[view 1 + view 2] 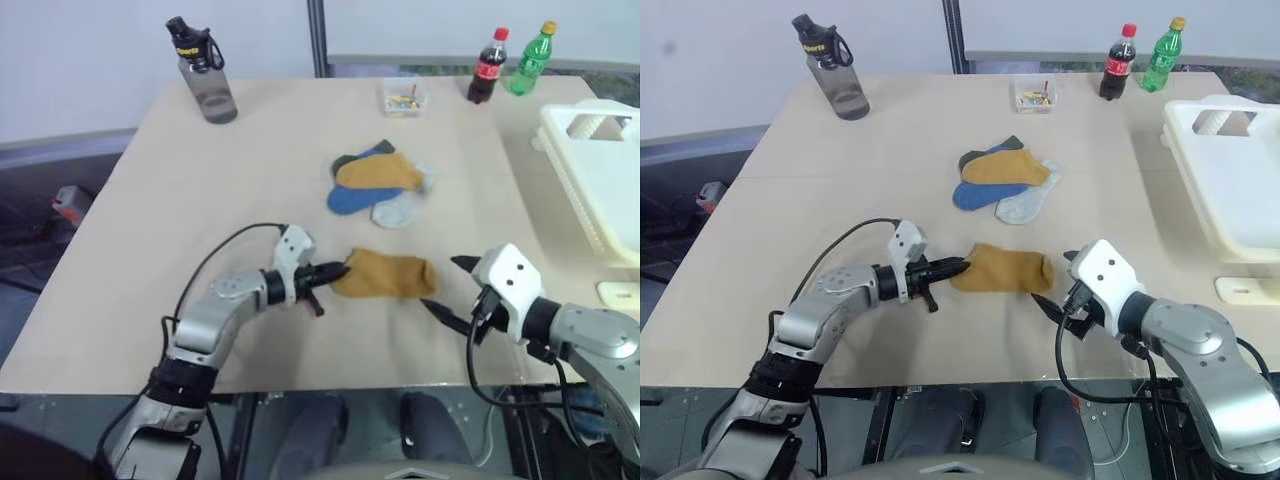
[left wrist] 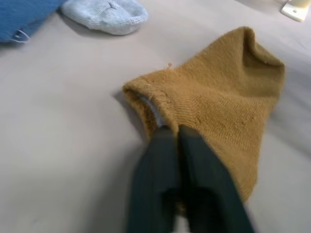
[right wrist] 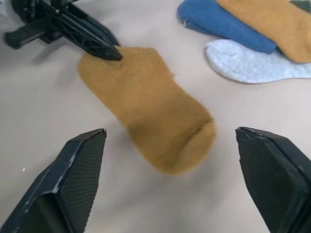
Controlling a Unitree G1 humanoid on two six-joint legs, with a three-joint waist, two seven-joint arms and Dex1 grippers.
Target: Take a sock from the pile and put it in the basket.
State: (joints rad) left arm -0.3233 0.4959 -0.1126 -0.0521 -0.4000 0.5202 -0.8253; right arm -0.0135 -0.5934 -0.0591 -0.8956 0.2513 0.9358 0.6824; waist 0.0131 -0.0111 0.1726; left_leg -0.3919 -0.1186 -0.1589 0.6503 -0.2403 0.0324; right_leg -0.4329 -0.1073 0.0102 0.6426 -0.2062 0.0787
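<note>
At the near left of the table (image 1: 120, 260), the left gripper (image 1: 338, 270) has its two black fingers pressed together on the cuff edge of the sock (image 1: 388, 274), which lies flat on the tabletop stretching away from those fingertips toward the right arm. Beyond the sock, farther from both grippers, the pile (image 1: 382, 184) sits apart from it, with a second mustard sock on top of blue, pale grey and dark green ones. Just past the toe end of the sock, the right gripper (image 1: 446, 284) stands with its fingers spread wide and nothing between them, pointing back toward the sock's toe but not touching it. Off to the right of that gripper, well apart from the sock, the basket (image 1: 590, 190) rests at the table's right edge. The step in hand looks like the pick-up of a sock already separated from the pile, the left gripper having just pinched it. Since the basket is on the far side from the holding arm, the next move likely calls for lifting the sock clear and carrying it across, or passing it to the open right gripper, which is nearer the basket.
</note>
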